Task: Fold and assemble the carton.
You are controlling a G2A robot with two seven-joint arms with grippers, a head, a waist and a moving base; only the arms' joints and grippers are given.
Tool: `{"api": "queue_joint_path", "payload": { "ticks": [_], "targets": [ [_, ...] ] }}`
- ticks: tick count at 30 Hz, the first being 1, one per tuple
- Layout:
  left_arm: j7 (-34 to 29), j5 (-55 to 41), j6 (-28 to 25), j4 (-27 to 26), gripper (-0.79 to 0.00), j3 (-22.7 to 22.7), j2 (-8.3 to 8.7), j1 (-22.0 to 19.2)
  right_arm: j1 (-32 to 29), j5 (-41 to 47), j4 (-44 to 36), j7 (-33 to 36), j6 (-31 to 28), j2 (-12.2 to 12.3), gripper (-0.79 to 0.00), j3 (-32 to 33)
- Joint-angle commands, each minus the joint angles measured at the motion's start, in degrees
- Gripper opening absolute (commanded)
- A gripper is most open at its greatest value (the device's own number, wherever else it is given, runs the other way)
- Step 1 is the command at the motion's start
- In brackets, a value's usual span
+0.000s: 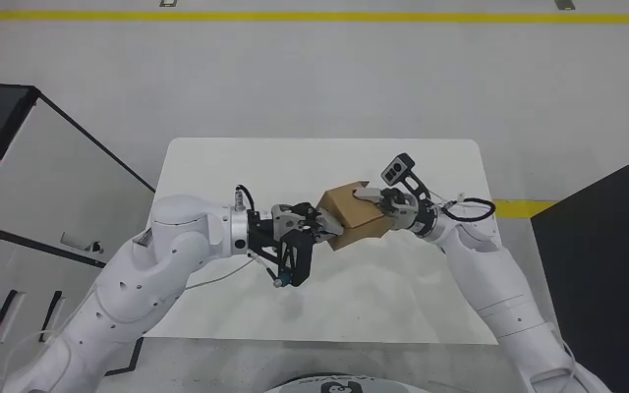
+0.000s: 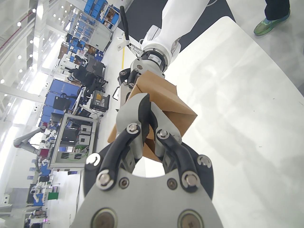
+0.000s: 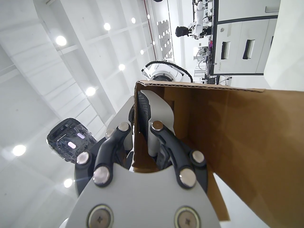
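L gripper (image 1: 321, 227) is clamped on one edge of the carton (image 1: 349, 214), held btwn both arms over the table (image 1: 413, 295), w/ R gripper (image 1: 376, 199) pinching the opposite wall, so if either arm pulls or twists out of sync, the cardboard could prob. tear, buckle or slip free.

Robotics lab hall: shelves of blue bins (image 2: 95, 2), another robot (image 3: 199, 23), yellow floor line (image 1: 314, 16).
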Motion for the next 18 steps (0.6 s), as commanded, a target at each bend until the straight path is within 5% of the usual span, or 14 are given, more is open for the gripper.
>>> {"api": "queue_joint_path", "payload": {
  "ticks": [1,18],
  "targets": [
    [-0.05,0.01,-0.10,0.05,-0.785,0.16,0.00,-0.09,0.04,0.10,-0.02,0.11,-0.02,-0.02,-0.785,-0.11],
    [-0.15,-0.09,0.03,0.69,-0.785,1.25,-0.07,-0.89,0.44,0.26,0.16,1.02,-0.02,-0.03,-0.785,-0.68]
  ]
}}
